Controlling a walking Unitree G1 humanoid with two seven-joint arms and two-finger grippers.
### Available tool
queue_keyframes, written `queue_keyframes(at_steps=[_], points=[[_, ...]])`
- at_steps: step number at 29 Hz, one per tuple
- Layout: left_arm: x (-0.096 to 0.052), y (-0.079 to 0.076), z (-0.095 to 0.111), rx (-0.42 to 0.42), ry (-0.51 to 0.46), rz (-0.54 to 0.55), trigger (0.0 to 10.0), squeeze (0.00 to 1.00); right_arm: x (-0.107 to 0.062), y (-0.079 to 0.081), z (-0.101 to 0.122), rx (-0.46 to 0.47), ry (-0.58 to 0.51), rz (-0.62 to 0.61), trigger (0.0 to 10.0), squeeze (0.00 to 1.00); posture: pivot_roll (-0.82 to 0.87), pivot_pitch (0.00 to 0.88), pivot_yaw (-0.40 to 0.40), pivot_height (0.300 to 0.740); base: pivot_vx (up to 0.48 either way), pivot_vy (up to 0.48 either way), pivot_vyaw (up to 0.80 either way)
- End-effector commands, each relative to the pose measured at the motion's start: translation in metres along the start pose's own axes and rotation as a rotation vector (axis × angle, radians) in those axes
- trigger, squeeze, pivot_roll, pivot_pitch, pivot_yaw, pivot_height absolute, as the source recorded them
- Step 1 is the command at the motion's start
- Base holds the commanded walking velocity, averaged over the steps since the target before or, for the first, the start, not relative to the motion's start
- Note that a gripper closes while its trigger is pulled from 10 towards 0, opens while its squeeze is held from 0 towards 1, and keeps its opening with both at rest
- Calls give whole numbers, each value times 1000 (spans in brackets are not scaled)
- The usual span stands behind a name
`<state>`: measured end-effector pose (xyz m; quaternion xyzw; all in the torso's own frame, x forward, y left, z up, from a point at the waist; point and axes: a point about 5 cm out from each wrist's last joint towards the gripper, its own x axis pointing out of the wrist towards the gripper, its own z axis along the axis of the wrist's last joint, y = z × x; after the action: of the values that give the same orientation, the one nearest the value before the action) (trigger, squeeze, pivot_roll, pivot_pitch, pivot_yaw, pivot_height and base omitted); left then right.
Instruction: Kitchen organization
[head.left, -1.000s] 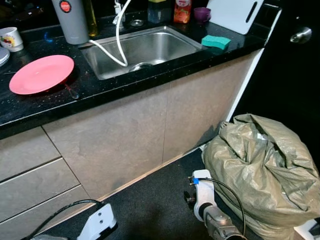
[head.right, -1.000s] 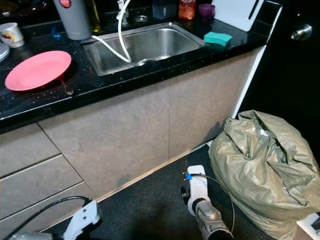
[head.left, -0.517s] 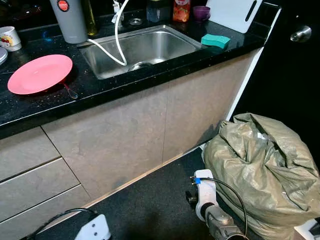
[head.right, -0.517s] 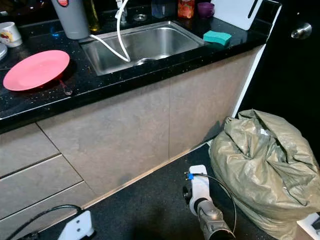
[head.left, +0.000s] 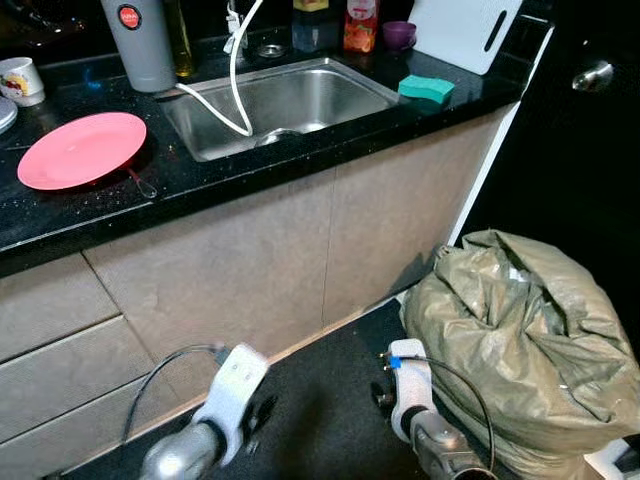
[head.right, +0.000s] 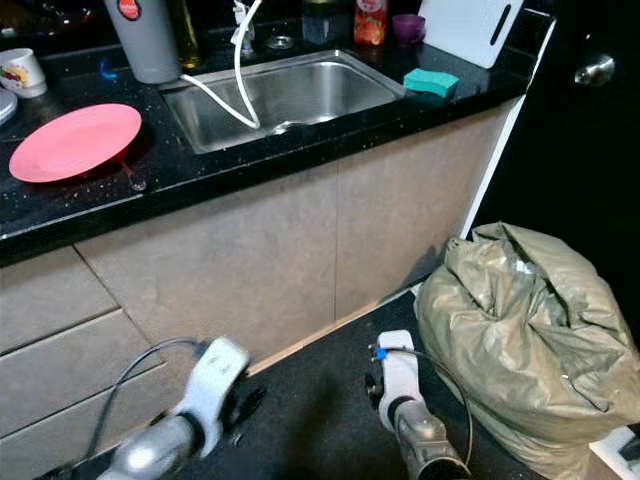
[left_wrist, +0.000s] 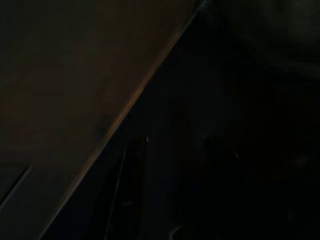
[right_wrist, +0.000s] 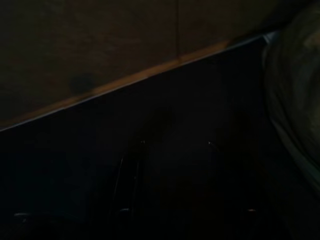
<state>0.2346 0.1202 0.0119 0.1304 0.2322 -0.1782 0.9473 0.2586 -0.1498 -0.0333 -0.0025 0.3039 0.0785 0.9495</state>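
The pink plate (head.left: 82, 149) lies flat on the black counter (head.left: 200, 180) left of the sink (head.left: 280, 100), probably light but slippery and breakable, best pinched at its rim, while both arms hang low and I cannot tell the left gripper (left_wrist: 170, 165) or right gripper (right_wrist: 172, 165) finger spacing.

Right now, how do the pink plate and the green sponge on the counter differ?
The pink plate is round, flat and wide, while the green sponge is a small rectangular block. The pink plate lies on the counter's left stretch, on the robot's left of the sink; the green sponge sits on the sink's right, near the counter's corner. Both rest on the black counter, and nothing lies on top of either.
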Motion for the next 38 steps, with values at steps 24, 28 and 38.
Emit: queue_keyframes(at_steps=[24,28,38], points=[[26,9,-49,-199,217,208,10000,0,-4,-2,-14,15,25,-68,10000,0,5,65,-9,740,0,0,0],[21,25,-58,-173,222,288,10000,0,-6,-8,-18,33,47,-98,10000,0,-2,55,-11,740,0,0,0],[11,59,-61,-162,182,316,10000,0,-7,-12,-18,16,47,-94,10000,0,8,38,-18,740,0,0,0]])
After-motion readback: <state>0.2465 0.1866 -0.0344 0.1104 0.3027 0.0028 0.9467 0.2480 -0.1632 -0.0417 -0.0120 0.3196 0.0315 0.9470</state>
